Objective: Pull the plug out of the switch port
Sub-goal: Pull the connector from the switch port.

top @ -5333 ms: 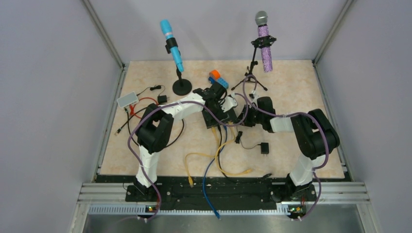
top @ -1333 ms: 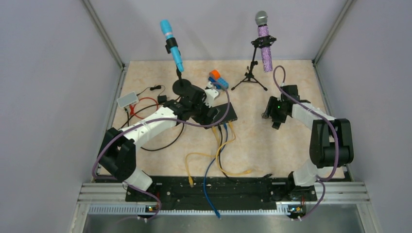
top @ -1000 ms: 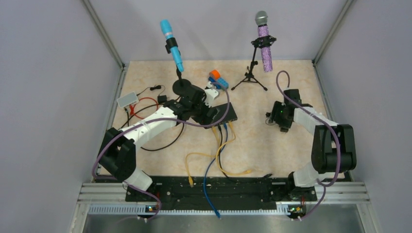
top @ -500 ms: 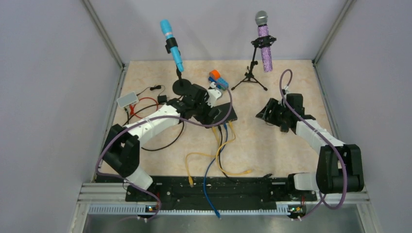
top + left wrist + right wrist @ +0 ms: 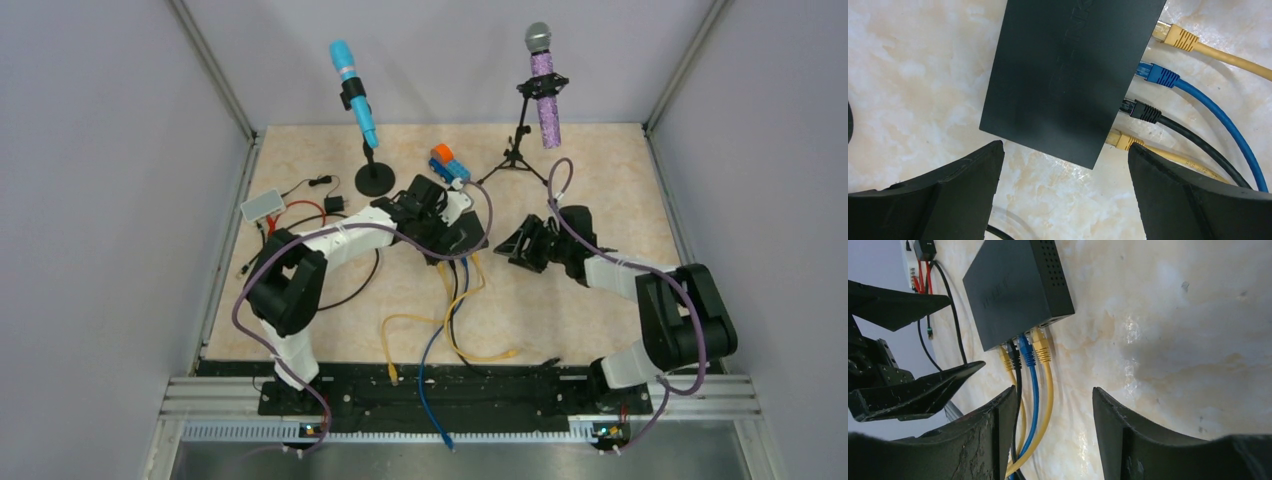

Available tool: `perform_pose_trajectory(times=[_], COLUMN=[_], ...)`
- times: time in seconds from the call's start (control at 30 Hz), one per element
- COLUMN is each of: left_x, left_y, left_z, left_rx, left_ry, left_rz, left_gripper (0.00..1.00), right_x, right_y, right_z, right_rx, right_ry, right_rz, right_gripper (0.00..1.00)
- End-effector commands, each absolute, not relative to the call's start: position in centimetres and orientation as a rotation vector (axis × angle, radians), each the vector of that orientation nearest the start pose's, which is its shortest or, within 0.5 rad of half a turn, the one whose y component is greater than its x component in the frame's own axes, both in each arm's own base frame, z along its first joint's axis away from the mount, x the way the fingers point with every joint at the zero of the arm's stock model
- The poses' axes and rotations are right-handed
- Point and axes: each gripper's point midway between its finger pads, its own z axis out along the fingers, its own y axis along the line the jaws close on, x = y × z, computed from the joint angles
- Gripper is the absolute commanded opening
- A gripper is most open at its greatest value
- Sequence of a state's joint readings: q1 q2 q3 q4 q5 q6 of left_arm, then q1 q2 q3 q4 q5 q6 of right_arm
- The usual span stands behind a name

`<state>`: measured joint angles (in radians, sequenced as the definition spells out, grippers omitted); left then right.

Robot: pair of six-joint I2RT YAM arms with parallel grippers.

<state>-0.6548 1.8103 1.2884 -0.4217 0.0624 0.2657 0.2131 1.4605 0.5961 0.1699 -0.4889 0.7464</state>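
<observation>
Black and flat, the switch (image 5: 1068, 75) sat on the counter (image 5: 908, 90), four plugs (image 5: 1146, 113) crowding its port edge (image 5: 1048, 322), our left claw (image 5: 1065, 150) spread above it, our right claw (image 5: 1053, 390) spread near that edge, so we feared pinching two at once.

right end effector (image 5: 1053, 390) swung toward switch (image 5: 1013, 287), left end effector (image 5: 1064, 147) opened wider

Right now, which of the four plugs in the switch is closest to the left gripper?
The yellow plug at the row's end, beside the black plug; the other yellow plug sits farthest, past the blue plug.
</observation>
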Motion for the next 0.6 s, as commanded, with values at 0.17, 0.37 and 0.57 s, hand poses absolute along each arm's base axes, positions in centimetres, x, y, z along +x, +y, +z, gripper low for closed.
perform_pose_trajectory(times=[0.17, 0.37, 0.57], left_x=[36.7, 37.7, 38.0], left_y=[-28.6, -28.5, -28.0], left_z=[7.3, 7.5, 6.7], left_rx=[1.210, 1.231, 1.278], left_ry=[2.153, 2.112, 2.127], left_rz=[-0.196, -0.147, -0.084], left_gripper=[0.99, 0.99, 0.99], right_x=[31.4, 32.1, 33.0], right_y=[21.1, 21.9, 22.8], right_z=[5.4, 4.5, 3.4], right_rx=[0.397, 0.442, 0.457], right_ry=[2.340, 2.343, 2.356], right_rz=[1.205, 1.262, 1.286], right_gripper=[0.56, 0.56, 0.53])
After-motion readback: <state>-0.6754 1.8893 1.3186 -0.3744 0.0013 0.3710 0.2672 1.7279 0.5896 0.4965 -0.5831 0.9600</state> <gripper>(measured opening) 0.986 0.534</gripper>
